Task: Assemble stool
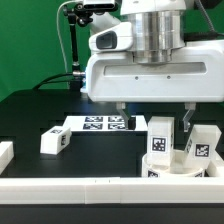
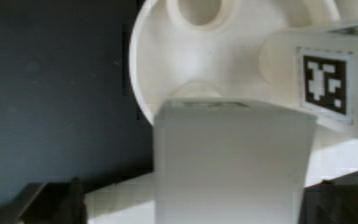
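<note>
The white round seat disc [image 1: 178,166] lies at the exterior view's right, near the front rail. Two tagged white legs stand in it: one [image 1: 160,136] under my gripper and one [image 1: 200,146] further right. A third leg [image 1: 53,141] lies loose on the black table at the left. My gripper [image 1: 154,118] hangs over the seat with its fingers spread either side of the first leg. In the wrist view that leg [image 2: 229,150] fills the middle between my dark fingers [image 2: 55,203], with a gap on one side. The seat [image 2: 194,50] and the other leg's tag [image 2: 327,80] lie beyond. My gripper [image 2: 202,205] is open.
The marker board [image 1: 105,123] lies flat behind the loose leg. A white border rail [image 1: 100,186] runs along the front, with a short piece [image 1: 5,152] at the left. A black stand [image 1: 75,45] rises at the back before a green wall.
</note>
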Controlling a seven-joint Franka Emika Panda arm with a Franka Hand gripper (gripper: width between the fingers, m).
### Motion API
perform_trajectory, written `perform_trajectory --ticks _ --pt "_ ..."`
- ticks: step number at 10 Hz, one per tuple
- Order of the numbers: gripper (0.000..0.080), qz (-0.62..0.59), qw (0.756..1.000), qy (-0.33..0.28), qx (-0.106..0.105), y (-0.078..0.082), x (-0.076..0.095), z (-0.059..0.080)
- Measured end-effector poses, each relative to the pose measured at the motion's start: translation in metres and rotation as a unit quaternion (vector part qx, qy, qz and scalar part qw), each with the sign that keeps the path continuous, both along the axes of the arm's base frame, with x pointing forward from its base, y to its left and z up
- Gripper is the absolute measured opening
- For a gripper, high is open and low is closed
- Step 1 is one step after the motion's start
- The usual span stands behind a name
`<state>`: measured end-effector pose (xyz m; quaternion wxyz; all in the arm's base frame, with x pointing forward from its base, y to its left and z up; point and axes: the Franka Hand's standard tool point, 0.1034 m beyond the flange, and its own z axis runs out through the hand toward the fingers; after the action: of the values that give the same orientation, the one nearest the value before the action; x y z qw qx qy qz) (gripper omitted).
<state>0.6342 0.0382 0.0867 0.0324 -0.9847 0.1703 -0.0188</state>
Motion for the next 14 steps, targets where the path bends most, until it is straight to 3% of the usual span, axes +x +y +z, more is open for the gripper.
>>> perform_trajectory --ticks 1,2,3,4,5,9,12,14 --pt "0.0648 0.001 1.0 -0.002 -0.001 0.0016 0.0 -0.0036" --pt "0.0562 0.002 1.0 -0.007 -0.002 0.0033 0.0002 -0.0047" --pt "0.0427 0.006 1.0 -0.007 -0.002 0.0027 0.0005 -0.0052" --pt "0.0427 0.007 1.0 -0.007 -0.002 0.002 0.0002 -0.0062" --pt "0.0337 0.007 1.0 -0.007 -0.002 0.0023 0.0001 -0.0063" --pt "0.0337 -0.004 1.0 -0.006 -0.002 0.0023 0.0001 -0.0064" --pt "0.0337 -0.13 0.991 0.002 0.011 0.0053 -0.0002 -0.0067" --pt "0.0338 -0.23 0.973 0.007 0.021 0.0052 0.0002 -0.0076"
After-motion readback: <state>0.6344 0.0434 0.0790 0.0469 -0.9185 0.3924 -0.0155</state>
